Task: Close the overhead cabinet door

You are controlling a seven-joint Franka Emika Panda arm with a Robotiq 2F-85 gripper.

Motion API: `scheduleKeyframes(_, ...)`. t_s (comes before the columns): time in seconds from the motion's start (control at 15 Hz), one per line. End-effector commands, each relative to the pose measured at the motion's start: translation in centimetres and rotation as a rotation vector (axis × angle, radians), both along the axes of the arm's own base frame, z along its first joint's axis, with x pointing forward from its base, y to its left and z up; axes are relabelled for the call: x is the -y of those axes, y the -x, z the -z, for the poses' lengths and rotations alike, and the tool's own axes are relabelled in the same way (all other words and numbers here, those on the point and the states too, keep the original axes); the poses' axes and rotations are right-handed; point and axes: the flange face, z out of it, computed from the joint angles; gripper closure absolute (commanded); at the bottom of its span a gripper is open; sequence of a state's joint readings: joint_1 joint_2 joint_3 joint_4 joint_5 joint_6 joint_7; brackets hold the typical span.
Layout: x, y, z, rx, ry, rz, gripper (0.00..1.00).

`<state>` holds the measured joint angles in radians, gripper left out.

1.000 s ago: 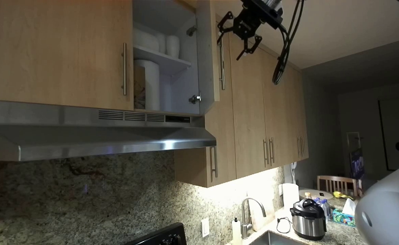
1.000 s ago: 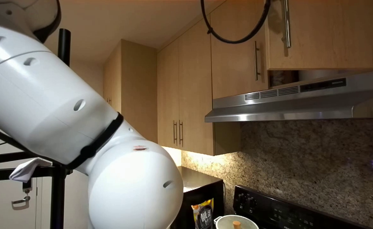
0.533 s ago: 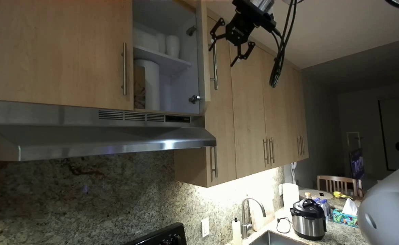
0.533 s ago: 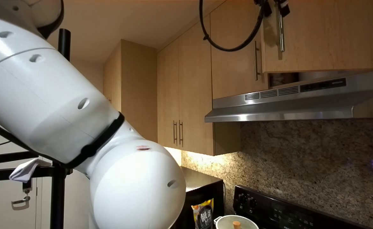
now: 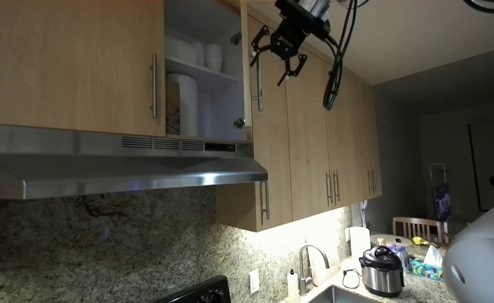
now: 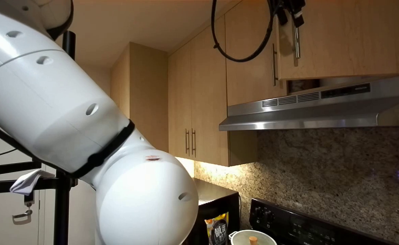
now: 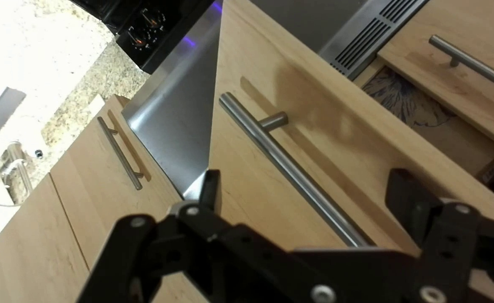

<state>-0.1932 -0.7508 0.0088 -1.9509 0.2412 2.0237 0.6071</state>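
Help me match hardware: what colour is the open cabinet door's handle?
The handle is silver, showing best in the wrist view.

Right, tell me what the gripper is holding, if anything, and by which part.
Nothing: the gripper is open; in the wrist view the cabinet door handle shows, ungripped, between its spread fingers.

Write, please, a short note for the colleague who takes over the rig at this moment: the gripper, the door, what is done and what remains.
Gripper: open; in the wrist view the bar handle shows between its fingers. Contact cannot be told.
Overhead cabinet door: standing open above the range hood; a shelf inside is exposed.
Done: gripper is close to the handle; door is not closed yet.
Left: swing the door shut, perhaps by pushing near the handle, then check that it sits flush.
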Motion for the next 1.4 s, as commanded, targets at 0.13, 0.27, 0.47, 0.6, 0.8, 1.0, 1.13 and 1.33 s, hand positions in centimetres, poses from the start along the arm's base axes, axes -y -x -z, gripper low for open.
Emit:
scheduleKeyframes(0.13, 0.2, -1.0, 0.1, 0.035, 0.026, 0.091, 0.0)
scheduleKeyframes(0.27, 1.4, 0.3, 0.5, -0.027, 0.055, 0.047, 0.0)
scheduleKeyframes(0.47, 3.1, 2.8, 1.0, -0.081, 0.077, -0.019, 0.0)
scheduleKeyframes(0.6, 4.5, 4.5, 0.8, -0.078, 0.064, -0.031, 0.0)
scheduleKeyframes(0.8, 7.1, 6.6, -0.1, -0.029, 0.037, 0.005, 0.0)
scheduleKeyframes(1.0, 8.7, 7.1, -0.1, -0.013, -0.006, 0.048, 0.0)
scheduleKeyframes(1.13, 9.4, 6.4, 0.1, 0.007, -0.022, 0.115, 0.0)
scheduleKeyframes(1.33, 9.8, 4.6, 0.8, 0.004, -0.038, 0.175, 0.0)
